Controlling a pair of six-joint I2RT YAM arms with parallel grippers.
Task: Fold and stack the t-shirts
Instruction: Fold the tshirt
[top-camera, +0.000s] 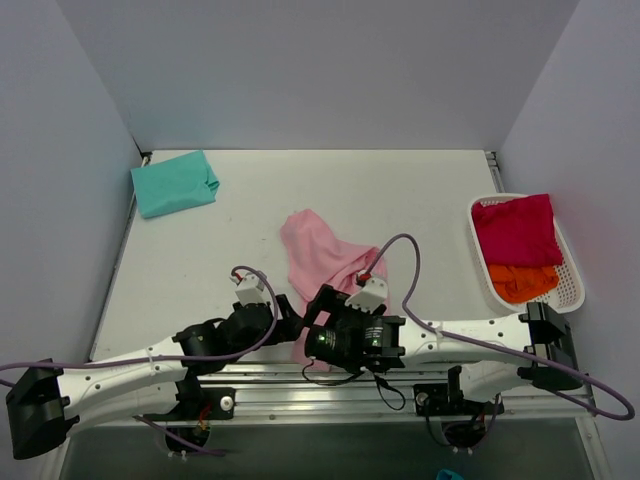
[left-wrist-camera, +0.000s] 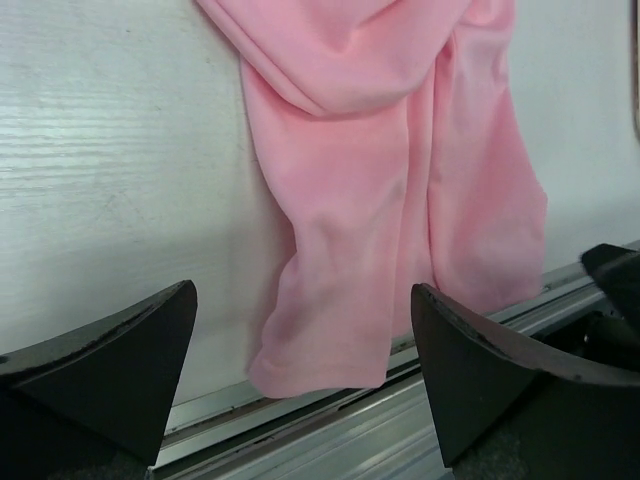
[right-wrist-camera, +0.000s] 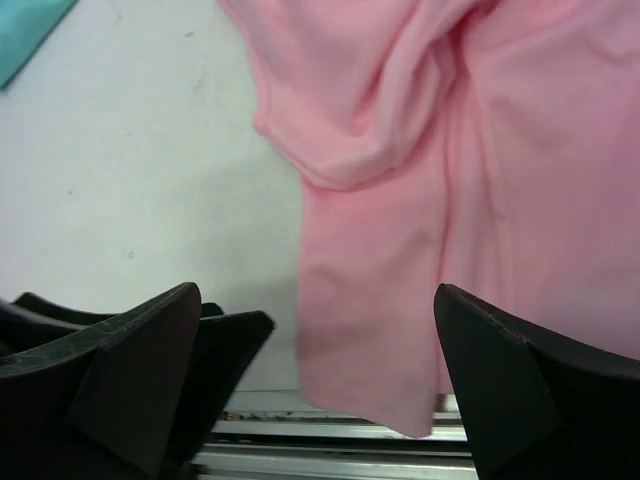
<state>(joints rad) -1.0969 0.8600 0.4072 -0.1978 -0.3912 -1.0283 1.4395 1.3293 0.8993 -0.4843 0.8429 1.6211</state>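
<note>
Left gripper (left-wrist-camera: 302, 288) and right gripper (right-wrist-camera: 318, 287) are spread wide, empty — the pink t-shirt (left-wrist-camera: 380, 150) should be pinched at separate hem corners

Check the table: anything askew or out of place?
The pink t-shirt lies bunched and twisted near the front of the table, its lower end spilling over the edge onto the metal rail. The teal t-shirt sits neatly folded at the far left.

Pink t-shirt (top-camera: 318, 255) is lying crumpled, reaching near edge; teal t-shirt (top-camera: 174, 183) is lying folded far-left; red t-shirt (top-camera: 515, 230) is touching orange t-shirt (top-camera: 522, 282), far-right.
</note>
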